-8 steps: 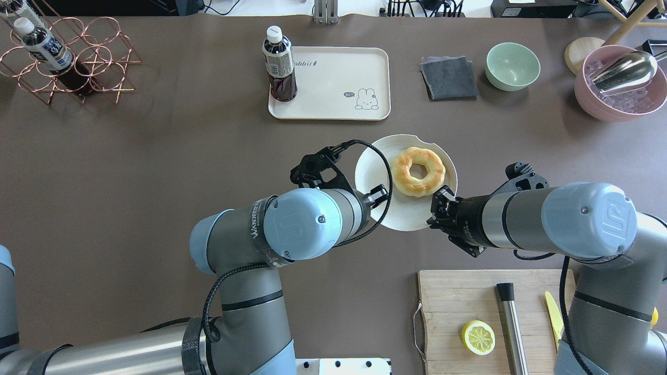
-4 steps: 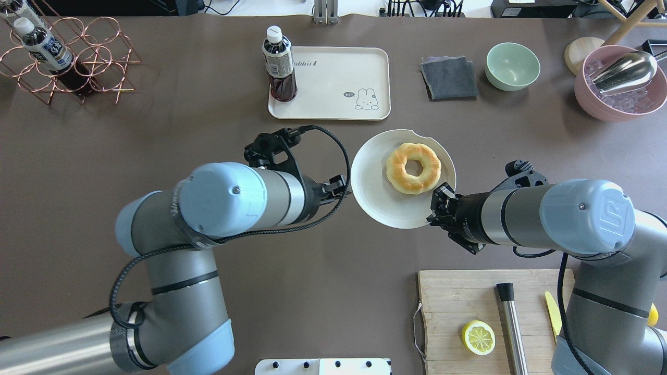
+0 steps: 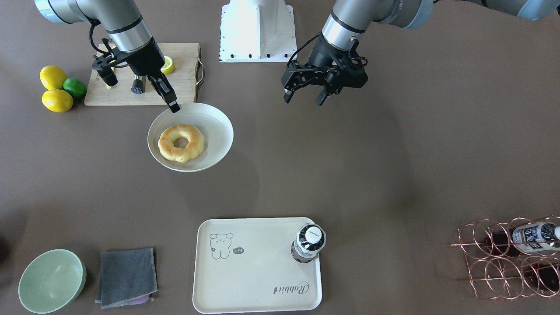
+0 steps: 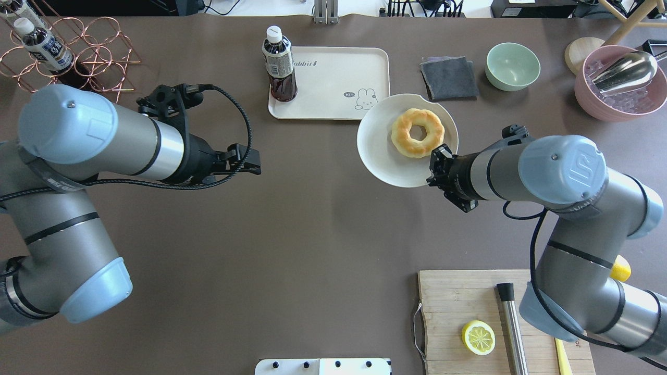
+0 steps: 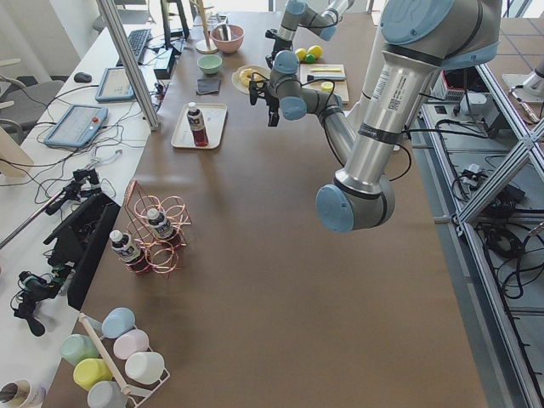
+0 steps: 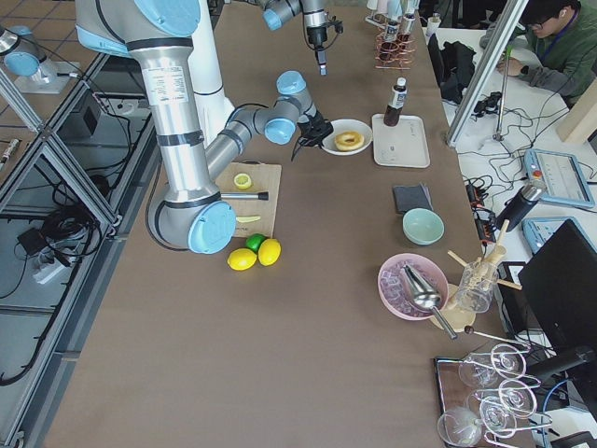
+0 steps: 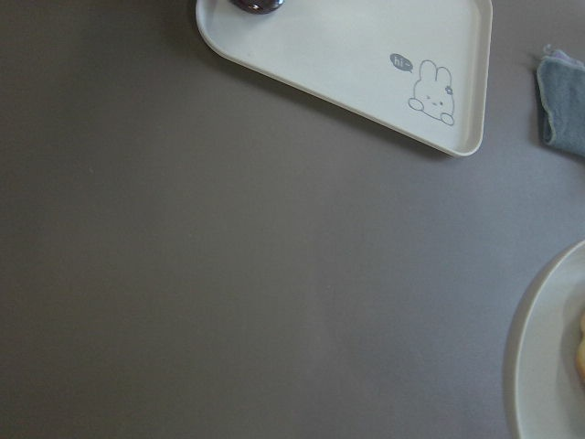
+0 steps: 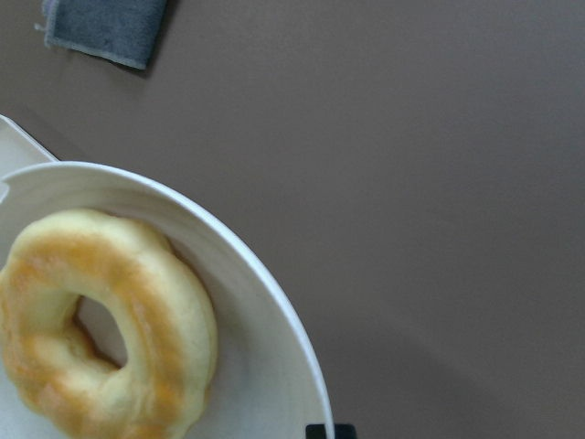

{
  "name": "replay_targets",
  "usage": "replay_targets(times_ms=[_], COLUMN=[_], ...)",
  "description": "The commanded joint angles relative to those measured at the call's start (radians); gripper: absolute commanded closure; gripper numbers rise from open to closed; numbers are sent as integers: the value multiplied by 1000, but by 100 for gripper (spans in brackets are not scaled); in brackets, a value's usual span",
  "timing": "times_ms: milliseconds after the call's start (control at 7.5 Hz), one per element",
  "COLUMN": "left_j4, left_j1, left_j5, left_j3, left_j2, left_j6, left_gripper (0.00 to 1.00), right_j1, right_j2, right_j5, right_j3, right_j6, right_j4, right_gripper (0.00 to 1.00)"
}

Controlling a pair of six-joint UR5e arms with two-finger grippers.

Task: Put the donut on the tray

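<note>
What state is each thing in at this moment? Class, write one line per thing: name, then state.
donut: lying flat on the plate, not on the tray
plate: gripped at its rim by the right gripper
tray: on the table, holding only the bottle
bottle: upright, capped
left gripper: open, empty
right gripper: shut on the plate's rim

My feeds look bright and evenly lit from above — shadows on the desk (image 3: 393, 153) are faint and soft-edged, the clearest a dim smudge beside the plate (image 3: 218, 127). The right wrist view is soft, the donut (image 8: 137, 320) blurred up close. Both side views keep straight posts (image 5: 127, 64) straight near their edges.
</note>
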Motion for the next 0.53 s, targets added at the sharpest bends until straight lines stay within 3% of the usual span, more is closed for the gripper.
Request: replay_targets(times_ms=[0,400], left_j4=[-52,-195], left_j1=[-125,-161], left_j5=[-152,-180], left_j3=[-28,-25], left_j2=[147,276], left_j6=[226,258], left_gripper=[2,2], right_j1=[135,194], right_j2=[191,534], right_j5=[57,76], right_j3=[-240,-687], right_j6=[-1,-2], right_j4=[1,2], right_gripper=[100,100])
